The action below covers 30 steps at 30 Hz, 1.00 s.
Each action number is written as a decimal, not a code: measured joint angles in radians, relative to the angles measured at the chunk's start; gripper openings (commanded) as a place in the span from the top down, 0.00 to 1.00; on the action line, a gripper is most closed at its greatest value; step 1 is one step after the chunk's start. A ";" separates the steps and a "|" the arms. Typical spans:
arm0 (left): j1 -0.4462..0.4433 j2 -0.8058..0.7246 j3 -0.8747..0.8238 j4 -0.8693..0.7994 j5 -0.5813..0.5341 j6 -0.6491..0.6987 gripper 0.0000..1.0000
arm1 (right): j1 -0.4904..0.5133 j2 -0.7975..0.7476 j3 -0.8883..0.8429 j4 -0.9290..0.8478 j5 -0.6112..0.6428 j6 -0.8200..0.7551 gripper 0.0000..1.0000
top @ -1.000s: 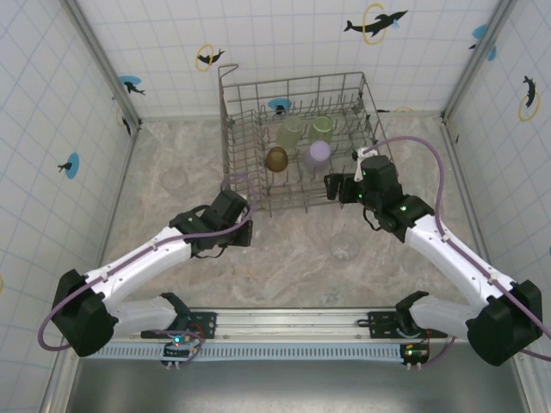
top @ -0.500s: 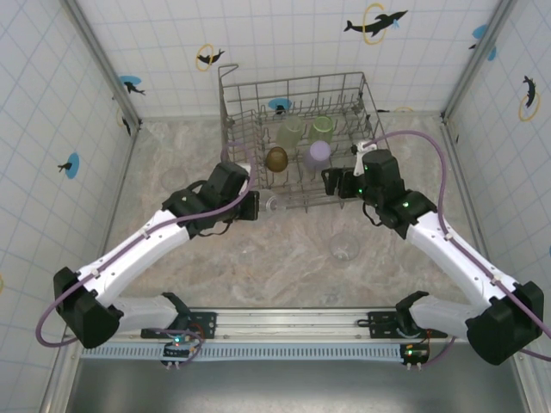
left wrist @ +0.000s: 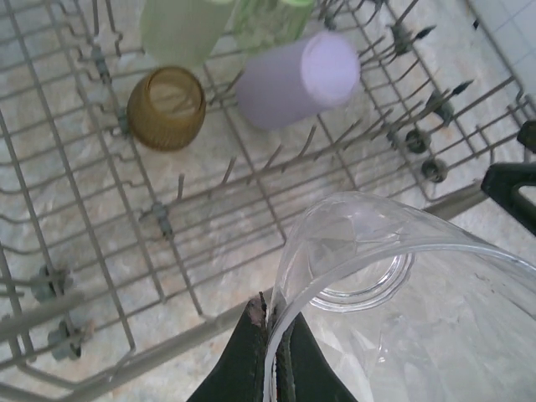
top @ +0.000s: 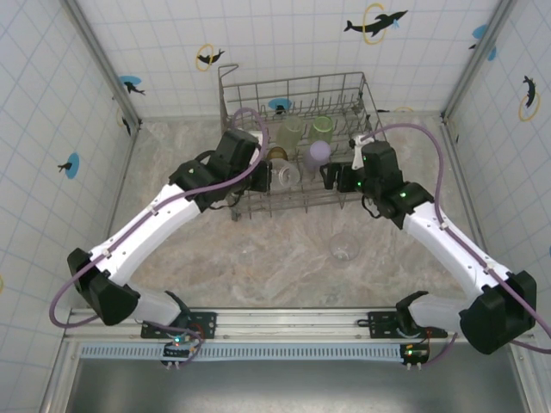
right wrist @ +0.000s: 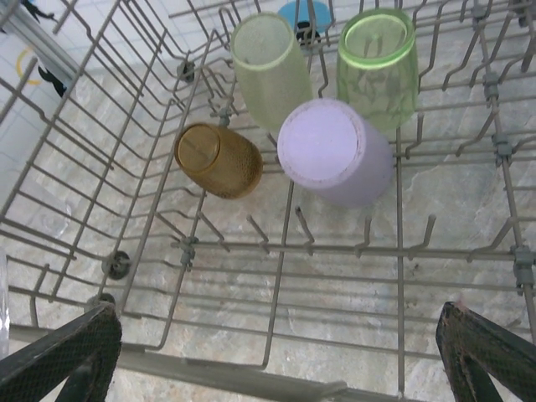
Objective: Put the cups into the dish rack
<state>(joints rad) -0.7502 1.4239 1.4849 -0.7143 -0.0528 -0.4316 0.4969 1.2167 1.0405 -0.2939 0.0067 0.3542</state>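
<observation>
The clear cup [left wrist: 377,276] hangs over the dish rack's [top: 297,86] near-left rows. From above the grip is hidden, but the left wrist view shows the left end effector [left wrist: 270,327] clamped on the cup's wall. In the right wrist view the right end effector [right wrist: 276,360] is spread wide at the near rail, with bare tines before the amber cup [right wrist: 219,159] and lilac cup [right wrist: 333,152]. A second clear cup [top: 344,248] stands on the open counter [top: 275,258].
</observation>
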 measured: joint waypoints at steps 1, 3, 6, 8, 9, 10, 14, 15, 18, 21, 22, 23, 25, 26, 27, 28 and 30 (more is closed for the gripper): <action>0.000 0.015 0.029 -0.001 -0.004 0.010 1.00 | -0.010 0.002 0.010 0.002 -0.007 0.000 0.00; 0.000 0.046 0.090 -0.006 -0.011 0.025 1.00 | -0.031 0.005 0.029 0.005 -0.032 0.003 0.00; 0.000 0.095 0.176 -0.012 -0.026 0.052 1.00 | -0.064 0.020 0.046 0.010 -0.072 0.012 0.00; 0.000 0.123 0.220 -0.012 -0.037 0.070 1.00 | -0.081 0.038 0.056 0.012 -0.092 0.016 0.00; 0.001 0.137 0.239 -0.012 -0.039 0.077 1.00 | -0.090 0.049 0.064 0.011 -0.104 0.020 0.00; 0.005 0.153 0.257 -0.013 -0.039 0.087 1.00 | -0.097 0.060 0.073 0.011 -0.114 0.023 0.00; 0.024 0.222 0.328 -0.008 -0.032 0.112 1.00 | -0.128 0.088 0.108 0.015 -0.164 0.035 0.00; 0.034 0.239 0.338 -0.002 -0.024 0.118 1.00 | -0.137 0.092 0.113 0.019 -0.177 0.040 0.00; 0.075 0.282 0.348 0.032 0.021 0.122 1.00 | -0.159 0.101 0.120 0.037 -0.207 0.052 0.00; 0.130 0.322 0.349 0.078 0.087 0.118 1.00 | -0.172 0.116 0.122 0.051 -0.223 0.057 0.00; 0.151 0.336 0.349 0.098 0.114 0.117 1.00 | -0.175 0.124 0.122 0.058 -0.230 0.059 0.00; 0.167 0.347 0.349 0.115 0.135 0.113 1.00 | -0.179 0.130 0.122 0.063 -0.237 0.061 0.00; 0.203 0.372 0.349 0.158 0.186 0.102 1.00 | -0.187 0.145 0.121 0.085 -0.262 0.073 0.00; 0.215 0.381 0.349 0.174 0.207 0.094 1.00 | -0.195 0.150 0.121 0.099 -0.275 0.082 0.00; 0.227 0.391 0.349 0.195 0.230 0.088 1.00 | -0.207 0.151 0.118 0.120 -0.295 0.094 0.00; 0.237 0.401 0.349 0.219 0.258 0.079 1.00 | -0.220 0.151 0.112 0.147 -0.316 0.107 0.00; 0.251 0.418 0.348 0.264 0.308 0.058 1.00 | -0.246 0.151 0.098 0.198 -0.353 0.130 0.00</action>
<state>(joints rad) -0.4992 1.8416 1.8328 -0.4503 0.2554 -0.3740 0.2504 1.3682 1.1381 -0.0956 -0.3462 0.4847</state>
